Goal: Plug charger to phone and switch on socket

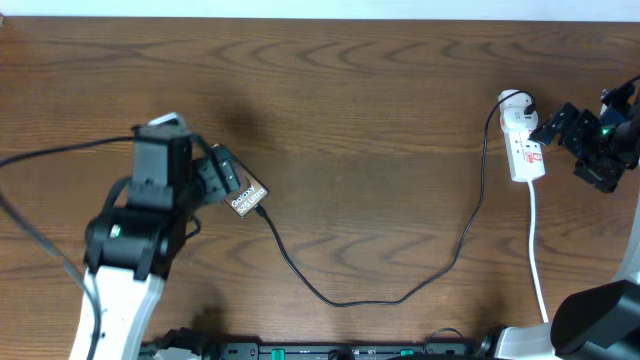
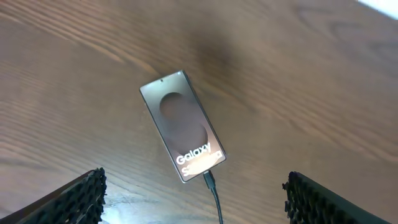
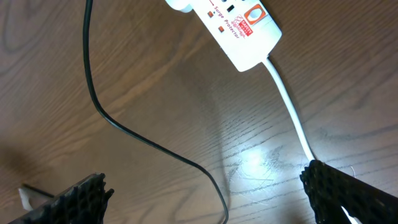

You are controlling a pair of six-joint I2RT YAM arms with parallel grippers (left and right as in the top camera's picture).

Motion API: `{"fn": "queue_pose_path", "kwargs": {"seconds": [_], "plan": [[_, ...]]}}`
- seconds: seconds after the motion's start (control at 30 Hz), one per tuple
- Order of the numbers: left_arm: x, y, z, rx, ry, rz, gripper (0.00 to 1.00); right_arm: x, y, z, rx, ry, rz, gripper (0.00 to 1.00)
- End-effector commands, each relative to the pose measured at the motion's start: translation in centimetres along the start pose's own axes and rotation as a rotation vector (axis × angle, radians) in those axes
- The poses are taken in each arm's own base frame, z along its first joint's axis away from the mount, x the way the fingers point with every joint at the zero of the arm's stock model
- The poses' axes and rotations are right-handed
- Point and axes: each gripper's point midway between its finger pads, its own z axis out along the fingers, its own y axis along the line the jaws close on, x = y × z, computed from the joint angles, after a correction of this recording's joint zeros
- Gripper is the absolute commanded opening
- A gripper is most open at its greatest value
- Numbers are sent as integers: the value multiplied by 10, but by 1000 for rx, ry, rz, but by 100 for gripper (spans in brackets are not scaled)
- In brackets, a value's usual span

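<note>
The phone (image 2: pixel 183 127) lies flat on the wooden table, with white "Galaxy" lettering and a dark oval on its face; it also shows in the overhead view (image 1: pixel 248 196). The charger connector (image 2: pixel 209 180) sits in its bottom edge. The black cable (image 1: pixel 350 298) runs across the table to the socket (image 1: pixel 522 145), a white power strip with red marks, also in the right wrist view (image 3: pixel 239 28). My left gripper (image 2: pixel 193 202) is open and empty, high above the table. My right gripper (image 3: pixel 205 193) is open and empty beside the socket (image 1: pixel 555 128).
The white cord (image 1: pixel 538 260) runs from the socket toward the front edge. The black cable curves under the right gripper in the right wrist view (image 3: pixel 124 127). The right arm's base (image 1: pixel 600 320) stands at the front right.
</note>
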Motion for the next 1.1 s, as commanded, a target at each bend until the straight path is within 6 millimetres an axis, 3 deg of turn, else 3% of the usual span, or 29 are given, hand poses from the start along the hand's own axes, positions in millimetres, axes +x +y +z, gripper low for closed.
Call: {"fn": "queue_pose_path", "kwargs": {"seconds": [0.0, 0.2, 0.4, 0.73, 1.07], "plan": [[10, 16, -6, -41, -31, 0, 90, 2, 1, -1, 1, 0, 9, 99], [37, 32, -9, -27, -71, -7, 89, 2, 1, -1, 1, 0, 9, 99], [49, 36, -16, 55, -191, -29, 90, 2, 1, -1, 1, 0, 9, 99], [42, 35, -41, 200, -462, -69, 90, 2, 1, -1, 1, 0, 9, 99], [36, 30, -42, 315, -653, -95, 90, 2, 1, -1, 1, 0, 9, 99]]}}
